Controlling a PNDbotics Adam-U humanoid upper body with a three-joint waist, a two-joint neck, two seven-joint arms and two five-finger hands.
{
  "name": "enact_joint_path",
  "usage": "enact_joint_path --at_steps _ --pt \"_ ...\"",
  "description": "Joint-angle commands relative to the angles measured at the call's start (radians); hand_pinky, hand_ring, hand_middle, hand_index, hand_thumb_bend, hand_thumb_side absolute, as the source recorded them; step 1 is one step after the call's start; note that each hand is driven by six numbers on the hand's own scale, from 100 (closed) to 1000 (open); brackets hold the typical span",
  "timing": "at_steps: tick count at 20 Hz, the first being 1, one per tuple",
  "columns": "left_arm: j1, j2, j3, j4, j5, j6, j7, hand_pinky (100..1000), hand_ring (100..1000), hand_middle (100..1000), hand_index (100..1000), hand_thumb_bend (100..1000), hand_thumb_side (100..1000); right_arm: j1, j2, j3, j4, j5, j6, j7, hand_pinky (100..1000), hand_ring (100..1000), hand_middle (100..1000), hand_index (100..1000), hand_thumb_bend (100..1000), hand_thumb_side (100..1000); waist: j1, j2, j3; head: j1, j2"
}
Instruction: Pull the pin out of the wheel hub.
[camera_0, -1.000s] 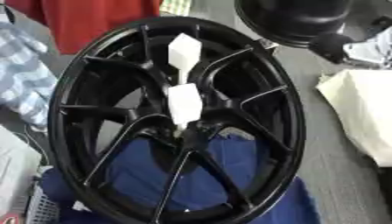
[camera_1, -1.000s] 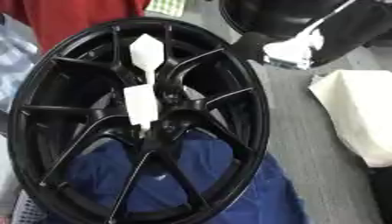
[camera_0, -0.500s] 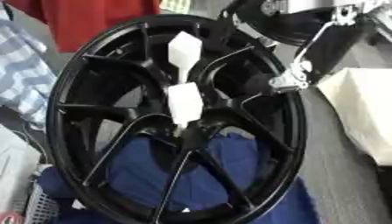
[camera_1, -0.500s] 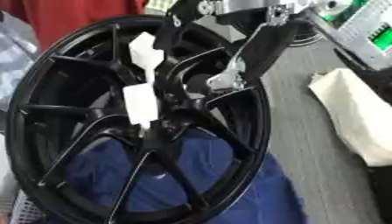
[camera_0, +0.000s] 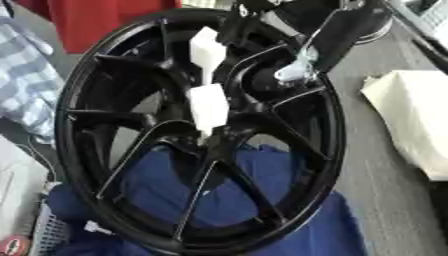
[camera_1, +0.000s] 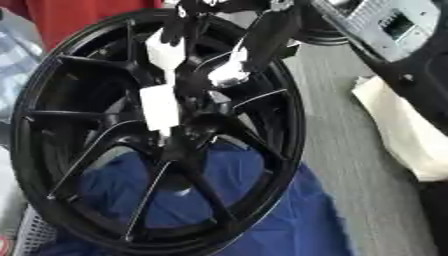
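A black spoked wheel hub (camera_0: 79, 150) stands tilted on its edge and fills most of both views. A white pin sticks out of its centre: a lower white block (camera_0: 208, 105) at the hub's middle and an upper white block (camera_0: 207, 47) above it. My right hand (camera_1: 262, 35) reaches in from the upper right, over the top of the wheel. Its fingers (camera_1: 182, 22) are spread and straight to the right of the upper block, and I cannot see them touching it. One silver-tipped finger (camera_0: 293, 72) hangs over the spokes to the right of the pin.
A blue cloth (camera_0: 262, 175) lies under and behind the wheel. A white folded cloth (camera_0: 411, 115) sits on the grey table (camera_0: 385, 200) at right. Red fabric (camera_0: 96, 20) shows at the top and checked fabric (camera_0: 26, 85) at left. A white basket (camera_0: 48, 235) is at the lower left.
My right hand has come in from the upper right and moved down and left over the wheel's top, and its fingers are now to the right of the pin's upper block. The wheel and pin have not moved.
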Motion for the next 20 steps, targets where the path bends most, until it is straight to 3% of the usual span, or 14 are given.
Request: enact_joint_path --at_steps 1,9,20 --pt "-0.019 0.036 0.008 -0.002 0.010 0.003 0.002 870 910 780 843 747 592 -0.005 0.014 -0.011 0.003 0.028 0.058 -0.010 862 808 820 885 337 485 0.005 -0.031 -0.002 0.002 -0.002" --pt "-0.026 0.040 0.010 0.000 0.012 0.003 0.008 870 911 780 841 749 589 0.017 0.050 -0.033 -0.073 0.016 0.188 0.003 861 816 848 899 314 486 0.004 -0.037 -0.014 0.012 -0.008" --pt "-0.036 0.049 0.009 -0.002 0.014 0.007 0.015 871 911 789 838 747 587 0.035 0.092 -0.059 -0.153 0.022 0.275 0.065 852 805 826 894 321 484 -0.003 -0.029 -0.029 0.031 -0.020"
